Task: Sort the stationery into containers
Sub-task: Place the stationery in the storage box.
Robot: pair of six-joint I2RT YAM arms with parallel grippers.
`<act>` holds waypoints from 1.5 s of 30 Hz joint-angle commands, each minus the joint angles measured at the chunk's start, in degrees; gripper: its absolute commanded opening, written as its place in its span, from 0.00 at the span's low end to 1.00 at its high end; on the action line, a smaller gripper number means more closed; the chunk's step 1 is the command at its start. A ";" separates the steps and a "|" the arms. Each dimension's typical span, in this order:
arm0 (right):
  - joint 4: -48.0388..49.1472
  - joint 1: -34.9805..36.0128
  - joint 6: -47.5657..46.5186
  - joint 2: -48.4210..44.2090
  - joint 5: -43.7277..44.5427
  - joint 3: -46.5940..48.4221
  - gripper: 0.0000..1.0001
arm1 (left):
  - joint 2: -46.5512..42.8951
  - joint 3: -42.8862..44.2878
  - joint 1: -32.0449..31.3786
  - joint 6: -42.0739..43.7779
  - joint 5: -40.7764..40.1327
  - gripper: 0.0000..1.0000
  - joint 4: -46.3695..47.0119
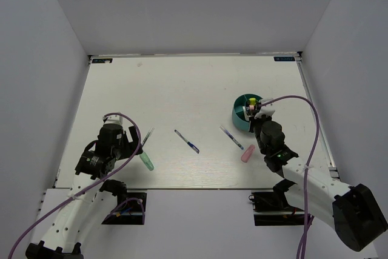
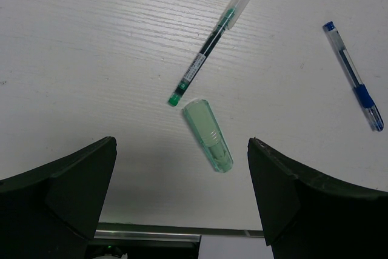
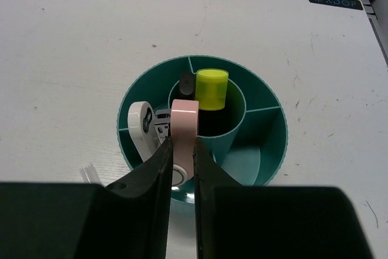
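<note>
Stationery part-sorted | yellow-capped marker in teal tub | right claw pinching pink piece over it | left claw wide above mint-green piece | three pens loose

The white counter is matt with a fine ridged grain, the teal tub smooth, faintly shiny plastic, the pink piece smooth and matt, the mint-green piece translucent glossy plastic, and the left claw matt black.
</note>
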 commanded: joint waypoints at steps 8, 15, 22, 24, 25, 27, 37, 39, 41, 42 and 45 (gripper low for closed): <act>5.16 -0.35 -0.19 0.64 0.57 0.32 0.00 | -0.30 -0.14 0.15 0.45 0.62 1.00 0.79; 3.32 -0.52 0.16 1.69 -0.57 0.58 0.00 | -0.39 -0.05 0.15 0.27 0.71 1.00 0.62; 2.44 -0.87 0.16 1.96 -0.74 0.67 0.01 | -0.74 -0.14 0.23 0.27 0.62 1.00 0.62; 2.26 -0.87 0.16 2.05 -0.83 0.84 0.07 | -0.74 -0.14 0.23 0.36 0.62 1.00 0.62; 2.09 -0.96 0.16 1.87 -0.92 0.93 0.11 | -0.74 -0.14 0.23 0.36 0.71 1.00 0.53; 1.74 -1.05 0.16 1.96 -1.09 1.02 0.22 | -0.91 -0.22 0.32 0.27 0.71 1.00 0.62; 0.24 -1.14 0.16 1.08 -2.06 1.37 0.48 | -0.65 -0.22 0.23 0.36 0.53 1.00 0.53; -0.37 -1.14 0.16 0.38 -2.32 1.72 0.51 | -0.47 -0.22 0.15 0.36 0.62 1.00 0.53; -1.69 -1.14 0.16 0.20 -2.24 2.60 0.53 | -0.47 -0.14 0.32 0.36 0.44 1.00 0.45; -2.30 -1.14 1.55 -0.24 -2.24 2.69 0.54 | -0.56 -0.22 0.32 0.36 0.44 1.00 0.44; -5.11 -1.22 1.66 -1.20 -1.54 4.53 0.54 | -0.30 -0.14 0.06 0.36 0.53 1.00 0.62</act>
